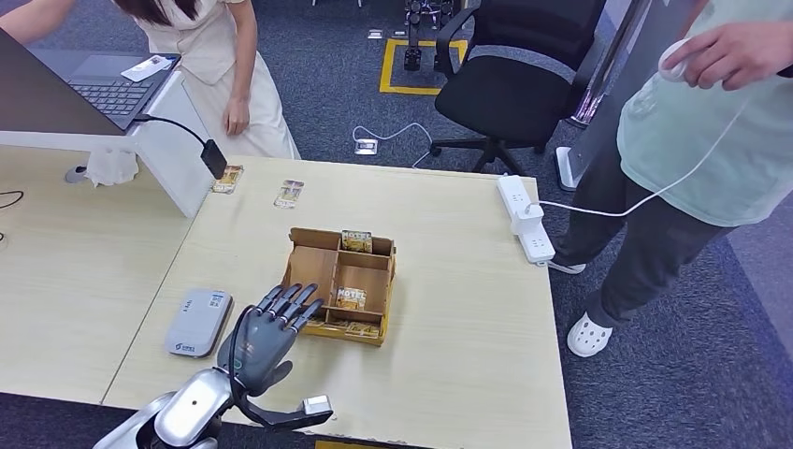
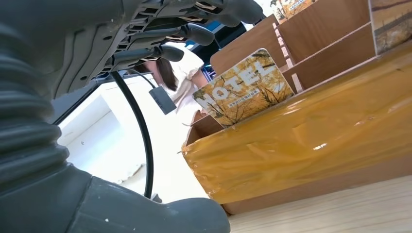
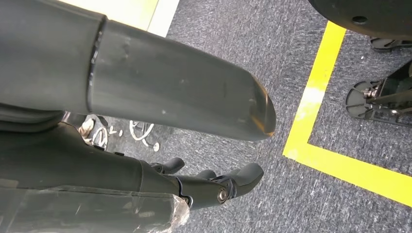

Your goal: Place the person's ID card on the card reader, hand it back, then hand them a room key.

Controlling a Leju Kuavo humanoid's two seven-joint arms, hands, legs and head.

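My left hand (image 1: 271, 332) hovers open with fingers spread over the table, just left of the wooden card box (image 1: 301, 239) and touching nothing. A "MOTEL" key card (image 1: 352, 298) stands in the box's front compartment, and another key card (image 1: 356, 241) stands at the back. The left wrist view has the same front key card (image 2: 243, 90) behind the box's yellow-taped wall (image 2: 311, 141), with my fingers (image 2: 184, 34) in the air beside it. The grey card reader (image 1: 198, 321) lies left of my hand with nothing on it. My right hand (image 3: 214, 187) hangs over the carpet, holding nothing.
Two small cards (image 1: 227, 179) (image 1: 289, 194) lie near the table's far edge. A person in white (image 1: 224, 56) stands beyond it, by a laptop (image 1: 103, 89). A person in a green shirt (image 1: 711, 122) stands at the right. A power strip (image 1: 524, 217) lies at the right edge.
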